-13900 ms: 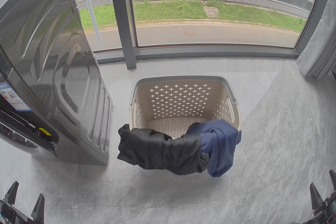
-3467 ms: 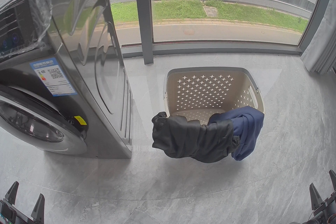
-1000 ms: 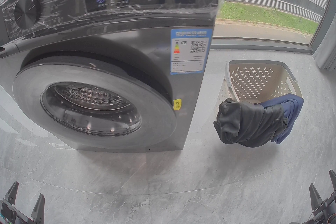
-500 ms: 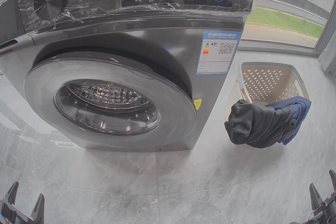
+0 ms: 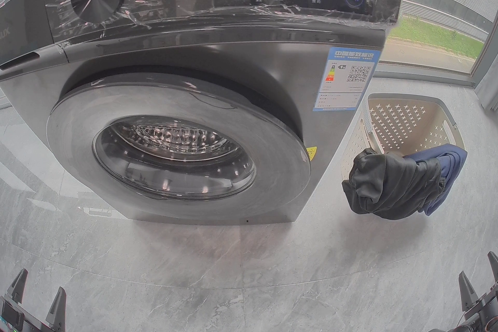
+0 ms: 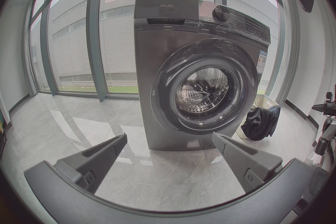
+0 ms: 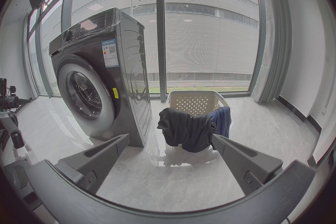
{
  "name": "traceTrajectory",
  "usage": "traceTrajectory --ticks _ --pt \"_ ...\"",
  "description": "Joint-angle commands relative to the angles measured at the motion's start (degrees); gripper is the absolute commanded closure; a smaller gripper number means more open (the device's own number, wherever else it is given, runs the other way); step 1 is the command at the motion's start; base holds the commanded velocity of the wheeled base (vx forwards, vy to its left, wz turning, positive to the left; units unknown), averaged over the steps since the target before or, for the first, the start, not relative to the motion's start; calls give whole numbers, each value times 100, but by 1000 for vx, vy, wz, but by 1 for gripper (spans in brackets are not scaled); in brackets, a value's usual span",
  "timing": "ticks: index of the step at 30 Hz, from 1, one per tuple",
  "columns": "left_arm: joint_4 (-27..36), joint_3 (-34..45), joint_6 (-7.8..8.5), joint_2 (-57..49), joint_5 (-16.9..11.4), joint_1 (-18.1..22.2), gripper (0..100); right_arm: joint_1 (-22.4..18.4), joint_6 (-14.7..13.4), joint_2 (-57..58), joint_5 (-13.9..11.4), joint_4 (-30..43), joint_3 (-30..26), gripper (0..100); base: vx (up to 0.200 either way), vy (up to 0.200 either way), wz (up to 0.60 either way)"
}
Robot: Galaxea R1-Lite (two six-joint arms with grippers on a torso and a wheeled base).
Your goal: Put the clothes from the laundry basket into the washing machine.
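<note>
Left claw (image 6: 168, 137) and right claw (image 7: 169, 138) both wide, empty, low. Black garment (image 5: 391, 185) and blue garment (image 5: 448, 164) drape over the laundry basket (image 5: 404, 123) rim, easy to grab, beside the washing machine (image 5: 290, 73). Door (image 5: 176, 151) shut, so I'd open it first.

You're facing the grey washing machine (image 5: 181, 89), its round glass door (image 5: 176, 156) shut. Just beside it, to your right, the beige laundry basket (image 5: 410, 100) stands upright, with a black garment (image 5: 391, 185) and a blue garment (image 5: 450, 162) draped side by side over its near rim.
</note>
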State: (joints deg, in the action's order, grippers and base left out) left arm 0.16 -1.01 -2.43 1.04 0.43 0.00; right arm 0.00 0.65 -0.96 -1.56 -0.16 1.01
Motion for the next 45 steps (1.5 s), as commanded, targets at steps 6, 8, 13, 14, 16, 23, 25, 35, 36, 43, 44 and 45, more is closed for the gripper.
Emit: traceTrajectory --ticks 6,8,13,14,16,23,25,35,36,43,44,45 --pt "2 84 -4 -77 1 0 0 0 6 96 -2 -2 -101 0 0 33 0" --pt "2 84 -4 -77 1 0 0 0 -3 96 -2 -2 -101 0 0 200 0" --pt "2 84 -4 -77 1 0 0 0 6 96 -2 -2 -101 0 0 200 0" --pt "2 84 -4 -77 1 0 0 0 6 96 -2 7 -101 0 0 200 0" --pt "2 84 -4 -77 1 0 0 0 6 96 -2 7 -101 0 0 200 0" --pt "2 84 -4 -77 1 0 0 0 6 96 -2 7 -101 0 0 200 0" --pt "2 84 -4 -77 1 0 0 0 6 96 -2 7 -101 0 0 200 0" --pt "2 84 -4 -77 1 0 0 0 6 96 -2 7 -101 0 0 20 0" --pt "2 84 -4 -77 1 0 0 0 -3 96 -2 7 -101 0 0 0 0" --pt "2 84 -4 -77 1 0 0 0 6 96 -2 7 -101 0 143 0 0" --pt "2 84 -4 -77 1 0 0 0 6 96 -2 7 -101 0 200 0 0" --pt "2 84 -4 -77 1 0 0 0 6 96 -2 7 -101 0 200 0 0"
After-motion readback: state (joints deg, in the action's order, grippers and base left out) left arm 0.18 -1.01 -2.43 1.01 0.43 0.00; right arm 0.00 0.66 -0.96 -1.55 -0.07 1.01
